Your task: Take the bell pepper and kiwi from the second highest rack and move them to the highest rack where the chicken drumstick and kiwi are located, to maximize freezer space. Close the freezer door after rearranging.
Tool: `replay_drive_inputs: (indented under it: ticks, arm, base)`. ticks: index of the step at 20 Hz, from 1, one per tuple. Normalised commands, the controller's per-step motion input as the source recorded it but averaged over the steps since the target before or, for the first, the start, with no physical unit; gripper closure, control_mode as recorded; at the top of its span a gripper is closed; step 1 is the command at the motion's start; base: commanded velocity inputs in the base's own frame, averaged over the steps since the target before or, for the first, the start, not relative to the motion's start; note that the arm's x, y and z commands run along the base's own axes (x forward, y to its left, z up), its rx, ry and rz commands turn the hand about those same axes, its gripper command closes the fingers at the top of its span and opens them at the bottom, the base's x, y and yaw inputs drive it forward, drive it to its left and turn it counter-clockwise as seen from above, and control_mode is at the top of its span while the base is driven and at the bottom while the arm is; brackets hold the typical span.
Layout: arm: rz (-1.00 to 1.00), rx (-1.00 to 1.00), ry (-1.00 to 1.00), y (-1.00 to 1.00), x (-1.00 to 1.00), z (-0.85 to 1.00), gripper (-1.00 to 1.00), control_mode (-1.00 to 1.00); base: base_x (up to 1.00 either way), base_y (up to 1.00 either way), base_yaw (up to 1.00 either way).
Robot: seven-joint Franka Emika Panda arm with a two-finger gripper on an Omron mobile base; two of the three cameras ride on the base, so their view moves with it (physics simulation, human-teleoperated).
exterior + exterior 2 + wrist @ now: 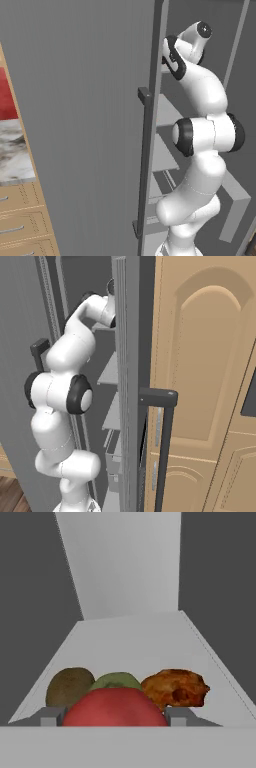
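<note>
In the hand view the red bell pepper (115, 709) sits between my gripper's (114, 717) two fingertips (50, 717), which are shut against its sides. It rests low over the pale highest rack (135, 644). A brown kiwi (69, 686) lies just behind it to the left. A greener kiwi (116, 680) peeks over its top. The orange-brown chicken drumstick (175, 688) lies to the right. In the left base view the arm (200, 95) reaches up into the freezer past the open freezer door (80, 125). The second highest rack (167, 110) lies below the hand.
The freezer door's dark bar handle (145, 160) stands just left of the arm. The other fridge door (127, 381) shows edge-on with its own handle (160, 401), close on the arm's right. Lower shelves (162, 155) and wooden cabinets (200, 381) flank the fridge.
</note>
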Motion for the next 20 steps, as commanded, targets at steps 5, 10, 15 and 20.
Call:
replay_drive_inputs:
  ticks: [5, 10, 15, 20]
  arm:
    - [0.00, 0.00, 0.00, 0.00, 0.19, 0.00, -1.00, -1.00]
    - [0.00, 0.00, 0.00, 0.05, 0.48, 0.00, -1.00, -1.00]
    - [0.00, 0.00, 0.00, 0.03, 0.46, 0.00, -1.00, -1.00]
    - [0.00, 0.00, 0.00, 0.00, 0.05, 0.15, -1.00, -1.00]
  base:
    - [0.00, 0.00, 0.00]
    - [0.00, 0.00, 0.00]
    - [0.00, 0.00, 0.00]
    - [0.00, 0.00, 0.00]
